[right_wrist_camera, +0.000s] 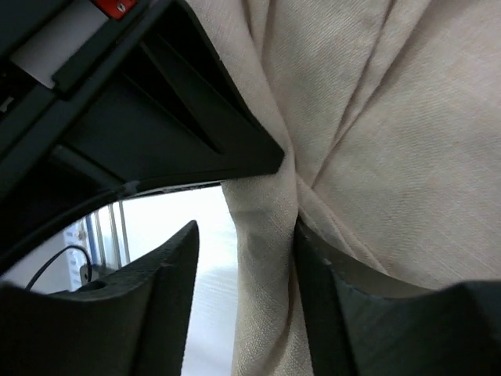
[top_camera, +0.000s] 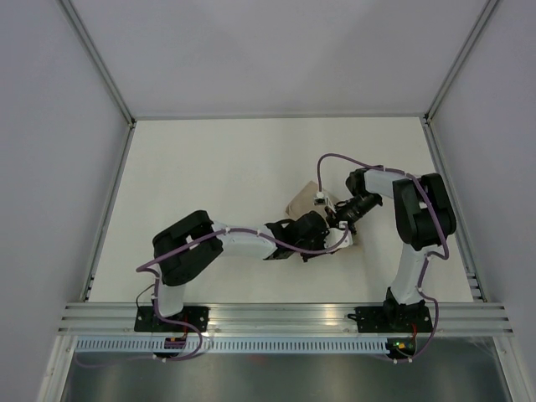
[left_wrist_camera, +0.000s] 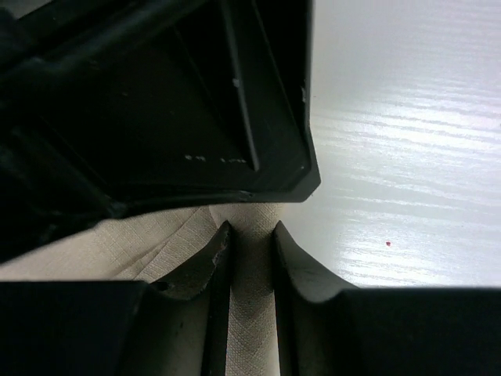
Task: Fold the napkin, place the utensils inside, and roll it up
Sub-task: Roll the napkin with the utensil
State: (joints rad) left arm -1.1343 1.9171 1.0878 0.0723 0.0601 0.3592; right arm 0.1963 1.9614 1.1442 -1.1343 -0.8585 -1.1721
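With left claw [left_wrist_camera: 252, 232] clamped on a napkin [left_wrist_camera: 117, 247] fold between its tips, further open right claw [right_wrist_camera: 246, 235], jaws apart, to free the bunched strand lying against 1 finger; then draw level, untwisted. No utensils in sight.

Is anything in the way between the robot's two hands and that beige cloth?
Nothing visible is. Both hands are right at the napkin: cloth shows between the fingers of the left hand, and a gathered fold sits between those of the right hand, touching one of them.
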